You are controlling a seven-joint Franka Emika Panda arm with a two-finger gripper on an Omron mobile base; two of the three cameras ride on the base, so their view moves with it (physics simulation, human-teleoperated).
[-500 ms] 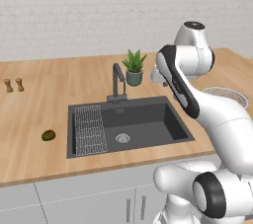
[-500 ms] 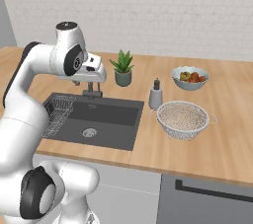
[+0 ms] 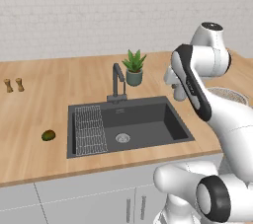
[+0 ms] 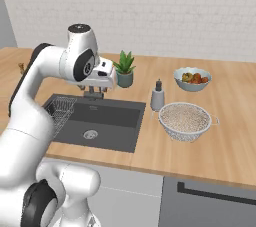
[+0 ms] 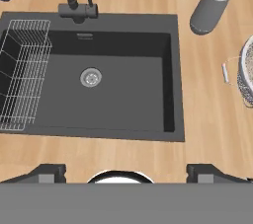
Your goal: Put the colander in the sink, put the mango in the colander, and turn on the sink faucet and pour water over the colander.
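Sink point(image 3: 148, 119) recessed in counter point(image 3: 59, 85); rack point(image 3: 90, 130) in its left part, drain point(image 3: 122, 138) at centre. Faucet point(image 3: 117, 82) behind basin, potted plant point(image 3: 134, 67) just right of it. Mango point(image 3: 48, 135) on counter left of sink. Colander point(image 4: 185, 120) right of sink, dispenser bottle point(image 4: 158, 96) between them, fruit bowl point(image 4: 192, 78) behind colander.

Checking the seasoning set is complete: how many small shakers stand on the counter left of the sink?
2. Both stand side by side near the counter's far left: one shaker nearest the edge, the other shaker just right of it, well left of the sink. None seems hidden.
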